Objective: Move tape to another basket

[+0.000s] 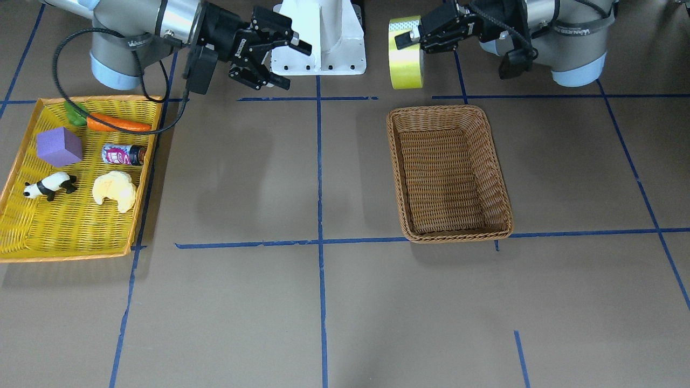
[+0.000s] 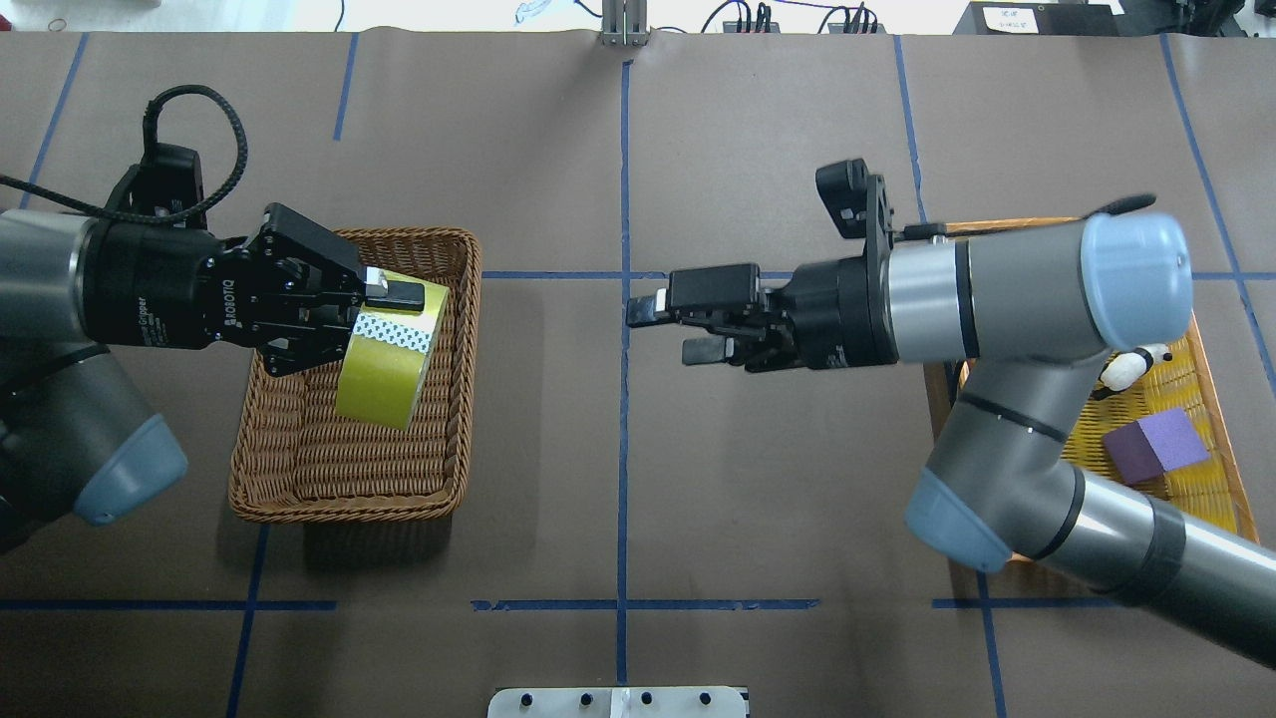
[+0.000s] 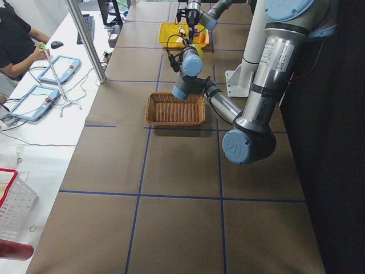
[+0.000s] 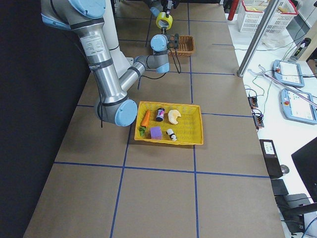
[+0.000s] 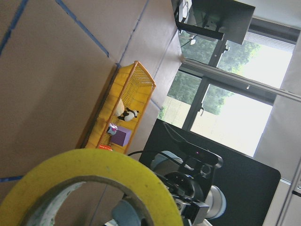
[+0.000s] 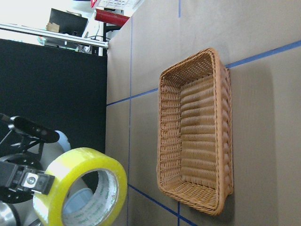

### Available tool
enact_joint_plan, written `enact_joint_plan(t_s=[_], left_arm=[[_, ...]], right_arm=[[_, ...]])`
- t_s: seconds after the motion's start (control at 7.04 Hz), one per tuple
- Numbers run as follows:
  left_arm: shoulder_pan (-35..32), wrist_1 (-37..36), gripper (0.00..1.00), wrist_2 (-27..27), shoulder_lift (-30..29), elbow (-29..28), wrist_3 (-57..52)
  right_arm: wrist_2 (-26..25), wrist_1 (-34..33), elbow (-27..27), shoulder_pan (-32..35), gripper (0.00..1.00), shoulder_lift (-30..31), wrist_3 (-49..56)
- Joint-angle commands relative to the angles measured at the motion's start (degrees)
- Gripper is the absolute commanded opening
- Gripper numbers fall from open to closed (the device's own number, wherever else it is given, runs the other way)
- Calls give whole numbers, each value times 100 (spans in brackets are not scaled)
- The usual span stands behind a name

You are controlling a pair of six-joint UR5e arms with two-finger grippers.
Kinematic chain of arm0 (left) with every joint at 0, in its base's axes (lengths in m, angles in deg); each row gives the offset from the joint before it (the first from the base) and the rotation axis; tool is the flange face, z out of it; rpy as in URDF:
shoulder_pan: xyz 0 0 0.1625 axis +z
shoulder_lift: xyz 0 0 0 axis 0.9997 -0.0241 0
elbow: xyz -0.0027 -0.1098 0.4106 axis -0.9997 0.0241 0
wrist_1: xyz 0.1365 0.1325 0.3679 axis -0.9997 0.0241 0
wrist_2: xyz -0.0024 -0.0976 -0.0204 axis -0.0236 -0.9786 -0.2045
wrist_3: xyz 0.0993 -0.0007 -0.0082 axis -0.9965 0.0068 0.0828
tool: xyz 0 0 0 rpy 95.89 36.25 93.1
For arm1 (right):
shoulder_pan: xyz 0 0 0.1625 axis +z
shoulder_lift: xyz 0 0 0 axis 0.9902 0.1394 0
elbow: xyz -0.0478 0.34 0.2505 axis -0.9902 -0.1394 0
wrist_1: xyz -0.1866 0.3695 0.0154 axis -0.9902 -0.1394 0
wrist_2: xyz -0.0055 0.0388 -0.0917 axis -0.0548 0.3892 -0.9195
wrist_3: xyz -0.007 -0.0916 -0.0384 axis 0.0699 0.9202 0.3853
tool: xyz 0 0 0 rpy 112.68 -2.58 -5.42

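1. The left pincer (image 2: 379,304) is clamped on the upper wall of the tape (image 2: 384,379). The roll hangs tilted in the air and touches nothing else.
2. The right pincer (image 2: 666,329) is spread wide with nothing between its fingers, above the bare tabletop (image 2: 698,519).
3. Overhead, the roll overlaps the far right part of the basket (image 2: 339,511). The front view shows it raised, clear of the rim on the robot's side.
4. Both wrist views show the roll's grey-white core.
5. The front view shows the yellow tray (image 1: 75,250) with a carrot (image 1: 116,124), purple block (image 1: 59,146), can (image 1: 123,154), panda (image 1: 49,186) and croissant toy (image 1: 114,191). Overhead, the right arm hides most of these.
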Motion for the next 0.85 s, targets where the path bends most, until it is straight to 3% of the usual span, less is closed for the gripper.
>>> enact_joint_plan(t_s=[0.0,0.14,0.71], left_arm=[[-275,-1383,0,-495,-5,67,-1359],[-355,-1998,0,-609,4,102,-1868],[-321,-3600,0,-418,65,164,-4082]], right_arm=[[224,-1874,20,301,100,-177,1197],[242,-2848,28,467,100,-160,1683],[154,-6235,37,1389,100,-151,5387]])
